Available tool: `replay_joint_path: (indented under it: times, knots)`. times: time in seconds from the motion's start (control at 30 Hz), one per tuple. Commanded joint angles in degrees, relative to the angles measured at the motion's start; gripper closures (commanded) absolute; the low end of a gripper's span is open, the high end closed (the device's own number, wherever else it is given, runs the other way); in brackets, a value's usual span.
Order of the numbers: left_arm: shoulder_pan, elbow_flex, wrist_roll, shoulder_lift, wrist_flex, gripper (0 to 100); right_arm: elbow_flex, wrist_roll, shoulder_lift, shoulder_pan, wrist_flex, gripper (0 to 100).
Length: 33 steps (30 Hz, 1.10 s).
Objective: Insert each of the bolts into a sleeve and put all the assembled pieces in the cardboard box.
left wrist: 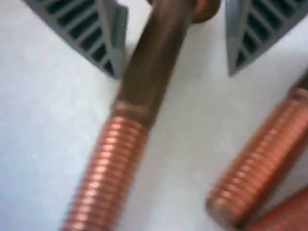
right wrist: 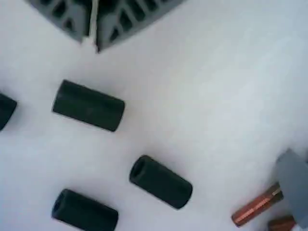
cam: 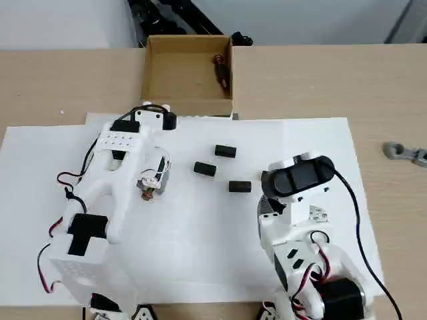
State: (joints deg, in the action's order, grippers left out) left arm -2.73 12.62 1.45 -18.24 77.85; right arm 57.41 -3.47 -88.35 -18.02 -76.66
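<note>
A white sheet (cam: pixel 200 260) covers a light wooden table (cam: pixel 300 77); a pale wall (cam: pixel 60 23) rises beyond its far edge

You had a white sheet (cam: pixel 200 247) spread over the wooden tabletop (cam: pixel 300 80), and a grey metal tool (cam: pixel 404 153) lay on the bare wood just beside the sheet.

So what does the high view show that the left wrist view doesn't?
High view: the box with one piece inside, three sleeves, and a wrench. Left wrist view: thread detail, with one bolt lying between the open fingers of the left gripper and two more beside it. Both: bolts on the white sheet.
</note>
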Motion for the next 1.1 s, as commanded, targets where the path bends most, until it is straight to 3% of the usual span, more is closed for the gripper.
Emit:
replay_joint_path:
  times: [0.0, 0.3, 0.43, 0.77, 1.07]
  knots:
    - [0.0, 0.9, -0.1, -3.1, -2.3, 96, -0.4, 0.2, -0.1, 0.2, 1.3, 99.5]
    - [-0.3, 0.5, 0.9, -2.8, -1.8, 99, -0.4, 0.2, -0.1, 0.2, 1.3, 99.5]
    - [-0.1, -2.5, 6.9, 1.5, 2.0, 99, -0.4, 0.3, -0.1, 0.2, 1.4, 99.5]
    - [-0.3, -15.5, 33.9, 18.1, 22.5, 99, -0.4, 0.3, -0.4, 0.2, 1.4, 99.5]
    - [-2.1, -8.0, 51.1, 27.5, 22.6, 99, -0.4, 0.3, -0.4, 0.2, 2.2, 99.5]
